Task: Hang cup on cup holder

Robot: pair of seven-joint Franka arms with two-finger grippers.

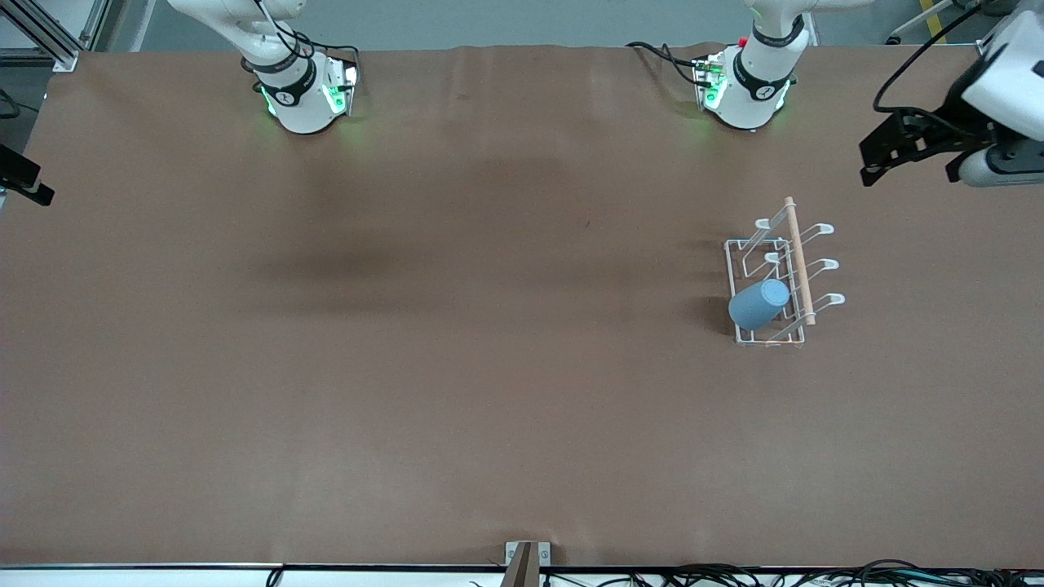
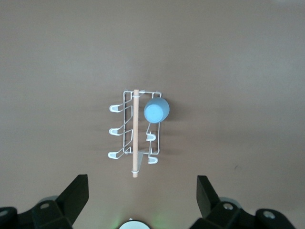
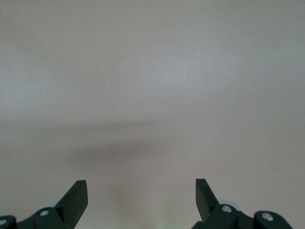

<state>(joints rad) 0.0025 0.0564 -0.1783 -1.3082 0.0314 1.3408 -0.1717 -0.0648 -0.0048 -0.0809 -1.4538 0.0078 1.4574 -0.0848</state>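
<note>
Two grippers up in the air, both spread wide and holding nothing. Left gripper (image 1: 907, 167) (image 2: 142, 191) over the table (image 1: 408, 367), off the rack (image 1: 779, 277) (image 2: 136, 136) toward the left arm's end, looking down on the whole rack from its wrist camera. Right gripper (image 3: 141, 188) over bare brown table well away from the rack toward the right arm's end, waiting; mostly cut off at the edge of the front view.

Light-blue cup (image 1: 759, 303) (image 2: 156, 110) on the rack, tilted, at the rack's end nearest the front camera and on its side toward the right arm's end. Not touched by either gripper. Five white wire loops bare and in plain sight; whatever carries the cup hidden under it. Pale wooden rod (image 1: 799, 261) (image 2: 135, 138) along the top of the rack, sticking out past both ends.

Nothing else close to the rack. Farther off, at the table edge nearest the front camera, a small metal bracket (image 1: 526, 558) and a tangle of black cables (image 1: 816, 575). Green lights on both arm bases (image 1: 306, 98), each with a small dark mark too small to read. No readable writing on cup or rack.
</note>
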